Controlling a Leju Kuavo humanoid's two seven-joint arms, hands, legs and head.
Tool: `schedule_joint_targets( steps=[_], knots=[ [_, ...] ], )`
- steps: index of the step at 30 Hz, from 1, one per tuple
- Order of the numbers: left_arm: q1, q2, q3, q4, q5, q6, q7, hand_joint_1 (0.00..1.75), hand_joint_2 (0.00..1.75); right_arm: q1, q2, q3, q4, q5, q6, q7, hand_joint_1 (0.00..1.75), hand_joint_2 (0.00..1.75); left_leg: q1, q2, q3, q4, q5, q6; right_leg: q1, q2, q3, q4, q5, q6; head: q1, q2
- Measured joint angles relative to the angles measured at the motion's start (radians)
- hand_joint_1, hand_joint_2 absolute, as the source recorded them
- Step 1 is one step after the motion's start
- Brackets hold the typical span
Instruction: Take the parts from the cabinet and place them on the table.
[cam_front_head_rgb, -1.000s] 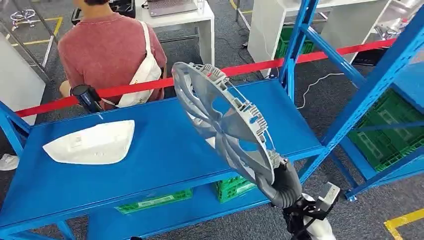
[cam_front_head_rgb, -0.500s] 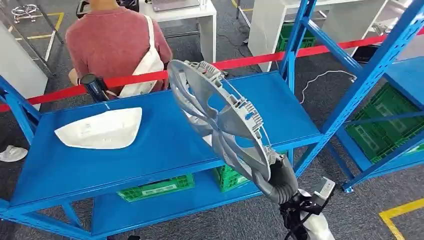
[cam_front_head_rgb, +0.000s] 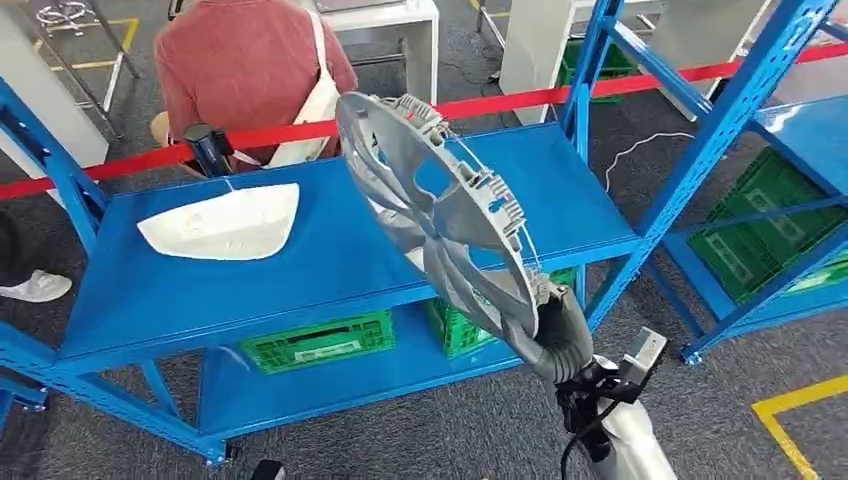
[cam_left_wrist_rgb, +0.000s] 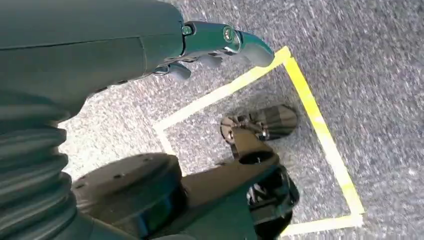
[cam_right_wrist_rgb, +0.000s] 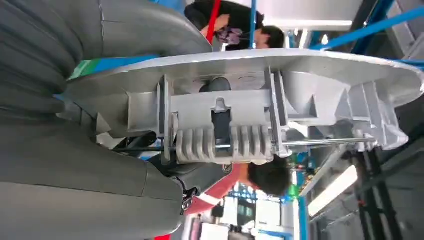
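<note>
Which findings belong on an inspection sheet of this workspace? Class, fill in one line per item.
Surface: blue shelf, mostly bare.
Job's things: grey wheel cover held up on edge; white part lying on the shelf.
Clutter: green crates on the lower level.
Hands: right hand grips the cover's rim; left hand hangs over the floor, holding nothing.
Cables: white cable on the floor.
Surroundings: seated person, red barrier tape.

right hand (cam_front_head_rgb: 556, 335) gripping grey wheel cover (cam_front_head_rgb: 440, 215) — upright, above blue shelf (cam_front_head_rgb: 330, 270)
</note>
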Motion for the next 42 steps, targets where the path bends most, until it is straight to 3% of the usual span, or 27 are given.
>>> schedule_joint_targets(
  steps=[1,3,5,6,7,10,12,16,17,18,20,22,23,25,26,27,28,31,32,33,35,36,37,39,40,41,42],
  knots=[
    [0.001,0.003,0.000,0.000,0.000,0.001,-0.001,0.00,1.75,-0.007,0.004,0.000,0.005,-0.001,-0.004,0.002,1.75,1.75,0.002,-0.001,-0.007,0.007,-0.005,-0.006,-0.012,-0.008,-0.008,-0.011,0.018,-0.006,0.002,0.000],
    [0.001,0.004,0.000,0.000,0.005,0.002,-0.003,0.00,1.75,-0.014,0.011,0.000,0.016,-0.003,-0.007,0.005,1.75,1.75,0.005,-0.001,-0.033,0.078,-0.109,-0.020,-0.014,-0.007,-0.031,-0.013,0.040,-0.017,-0.007,0.000],
    [0.004,0.006,0.000,0.000,0.009,0.002,-0.011,0.00,1.75,-0.013,0.012,0.000,0.026,-0.003,-0.006,0.003,1.75,1.75,0.013,0.000,-0.070,0.229,-0.214,-0.031,-0.015,-0.009,-0.061,-0.012,0.063,-0.015,-0.010,0.000],
    [0.007,0.006,0.000,0.000,0.010,0.001,-0.015,0.00,1.75,-0.010,0.012,0.000,0.030,-0.003,-0.005,0.002,1.75,1.75,0.016,0.001,-0.078,0.292,-0.228,-0.035,-0.015,-0.010,-0.078,-0.011,0.075,-0.013,-0.010,0.000],
    [0.010,0.008,0.000,0.000,0.011,0.001,-0.018,0.00,1.75,-0.005,0.012,0.000,0.034,-0.002,-0.005,0.002,1.75,1.75,0.019,0.001,-0.068,0.307,-0.210,-0.038,-0.016,-0.011,-0.093,-0.011,0.086,-0.010,-0.011,0.000],
    [0.012,0.011,0.000,-0.002,0.013,0.001,-0.020,0.00,1.75,0.000,0.012,0.000,0.045,0.000,-0.005,0.002,1.75,1.75,0.026,0.001,0.069,0.144,-0.114,-0.044,-0.022,-0.012,-0.134,-0.002,0.114,0.003,-0.011,0.000],
    [0.010,0.011,0.000,-0.003,0.013,0.001,-0.022,0.00,1.75,0.001,0.012,0.000,0.046,-0.001,-0.005,0.001,1.75,1.75,0.020,-0.001,0.180,-0.023,-0.162,-0.038,-0.020,-0.012,-0.151,0.009,0.126,0.018,-0.013,0.000],
    [0.016,0.012,0.000,-0.003,0.009,0.001,-0.026,0.00,1.75,0.001,0.012,0.000,0.051,-0.003,-0.004,-0.003,1.75,1.75,0.015,0.001,0.149,-0.015,-0.141,0.006,-0.027,-0.012,-0.158,0.005,0.155,0.046,-0.012,0.000],
    [0.015,0.012,0.000,-0.003,0.008,0.001,-0.027,0.00,1.75,0.001,0.011,0.000,0.055,-0.004,-0.005,-0.006,1.75,1.75,0.017,0.005,0.140,-0.015,-0.130,0.015,-0.028,-0.008,-0.167,0.023,0.121,0.051,-0.010,0.000],
    [0.015,0.012,0.000,-0.003,0.008,0.001,-0.029,0.00,1.75,0.002,0.011,0.000,0.056,-0.003,-0.006,-0.010,1.75,1.75,0.016,0.005,0.126,-0.015,-0.119,0.023,-0.028,-0.007,-0.186,0.075,0.057,0.055,-0.008,0.000],
    [0.017,0.012,0.000,-0.003,0.007,0.001,-0.032,0.00,1.75,0.004,0.011,0.000,0.061,-0.002,-0.007,-0.016,1.75,1.75,0.014,0.005,0.100,-0.014,-0.097,0.028,-0.026,-0.005,-0.225,0.220,-0.050,0.058,-0.006,0.000],
    [0.021,0.012,0.000,-0.003,0.006,0.001,-0.034,0.00,1.75,0.007,0.011,0.000,0.066,0.006,-0.011,-0.020,1.75,1.75,0.010,0.005,0.068,-0.010,-0.075,0.030,-0.025,-0.003,-0.234,0.311,-0.067,0.057,-0.005,0.000],
    [0.023,0.013,0.000,-0.003,0.006,0.002,-0.034,0.00,1.75,0.007,0.011,0.000,0.068,0.011,-0.014,-0.021,1.75,1.75,0.008,0.003,0.051,-0.006,-0.065,0.029,-0.024,-0.003,-0.210,0.303,-0.038,0.053,-0.005,0.000],
    [0.025,0.013,0.000,-0.003,0.006,0.002,-0.034,0.00,1.75,0.006,0.011,0.001,0.070,0.034,-0.026,-0.025,1.75,1.75,0.004,-0.009,0.019,0.003,-0.046,0.024,-0.018,0.007,-0.107,0.180,0.025,0.037,-0.004,0.000],
    [0.023,0.012,0.000,-0.003,0.006,0.002,-0.033,0.00,1.75,0.003,0.011,0.001,0.070,0.047,-0.034,-0.027,1.75,1.75,0.007,-0.016,0.010,0.009,-0.037,0.021,-0.016,0.044,-0.036,0.089,0.022,0.023,-0.004,0.000],
    [0.021,0.010,0.000,-0.003,0.008,0.003,-0.031,0.00,1.75,0.001,0.011,0.001,0.070,0.054,-0.036,-0.027,1.75,1.75,0.001,-0.019,-0.003,0.010,-0.030,0.015,-0.015,0.069,0.013,0.014,-0.017,0.009,-0.003,0.000],
    [0.019,0.010,0.000,-0.003,0.011,0.004,-0.032,0.00,1.75,0.000,0.011,0.001,0.071,0.058,-0.038,-0.030,1.75,1.75,0.005,-0.024,-0.004,0.008,-0.019,0.010,-0.014,0.063,0.013,0.006,-0.016,0.021,-0.005,0.000],
    [0.024,0.011,0.000,-0.003,0.016,0.008,-0.032,0.00,1.75,-0.013,0.012,0.006,0.073,0.069,-0.040,-0.029,1.75,1.75,0.004,-0.054,-0.013,-0.008,0.018,-0.014,-0.011,0.034,0.002,-0.009,0.010,0.004,0.000,0.000],
    [0.027,0.014,0.000,-0.003,0.016,0.009,-0.032,0.00,1.75,-0.023,0.013,0.011,0.076,0.069,-0.041,-0.028,1.75,1.75,0.009,-0.049,-0.020,0.004,0.001,-0.014,-0.019,0.015,-0.007,-0.015,0.024,0.002,0.002,0.000],
    [0.030,0.014,0.000,-0.003,0.016,0.009,-0.031,0.00,1.75,-0.028,0.014,0.014,0.080,0.071,-0.043,-0.027,1.75,1.75,0.008,-0.031,-0.033,0.034,-0.049,-0.018,-0.021,0.011,-0.019,-0.019,0.034,-0.009,-0.006,0.000],
    [0.029,0.014,0.000,-0.003,0.016,0.009,-0.032,0.00,1.75,-0.034,0.013,0.016,0.085,0.071,-0.042,-0.027,1.75,1.75,0.014,-0.009,-0.072,0.174,-0.170,-0.031,-0.021,-0.013,-0.047,-0.018,0.057,-0.009,-0.013,0.000],
    [0.029,0.014,0.000,-0.003,0.016,0.009,-0.032,0.00,1.75,-0.036,0.013,0.016,0.087,0.071,-0.042,-0.027,1.75,1.75,0.017,-0.005,-0.088,0.248,-0.203,-0.037,-0.021,-0.026,-0.063,-0.017,0.068,-0.008,-0.013,0.000],
    [0.030,0.014,0.000,-0.003,0.017,0.009,-0.032,0.00,1.75,-0.036,0.013,0.017,0.090,0.071,-0.042,-0.027,1.75,1.75,0.021,-0.004,-0.088,0.293,-0.202,-0.043,-0.021,-0.039,-0.078,-0.015,0.079,-0.006,-0.014,0.000],
    [0.031,0.015,0.000,-0.003,0.017,0.010,-0.031,0.00,1.75,-0.037,0.013,0.020,0.097,0.072,-0.041,-0.026,1.75,1.75,0.028,0.003,-0.041,0.271,-0.134,-0.052,-0.024,-0.061,-0.106,-0.008,0.096,0.000,-0.015,0.000],
    [0.031,0.016,0.000,-0.003,0.018,0.010,-0.031,0.00,1.75,-0.038,0.013,0.022,0.098,0.073,-0.041,-0.025,1.75,1.75,0.032,0.012,0.012,0.209,-0.100,-0.057,-0.026,-0.074,-0.120,-0.003,0.104,0.006,-0.015,0.000],
    [0.030,0.017,0.000,-0.003,0.018,0.011,-0.031,0.00,1.75,-0.040,0.013,0.023,0.100,0.074,-0.041,-0.024,1.75,1.75,0.036,0.037,0.081,0.121,-0.093,-0.062,-0.027,-0.082,-0.132,0.006,0.111,0.013,-0.015,0.000],
    [0.026,0.013,0.000,-0.003,0.018,0.011,-0.031,0.00,1.75,-0.041,0.013,0.023,0.100,0.074,-0.041,-0.024,1.75,1.75,0.032,0.078,0.146,0.027,-0.142,-0.068,-0.023,-0.088,-0.140,0.015,0.115,0.020,-0.020,0.000]
  ],
)
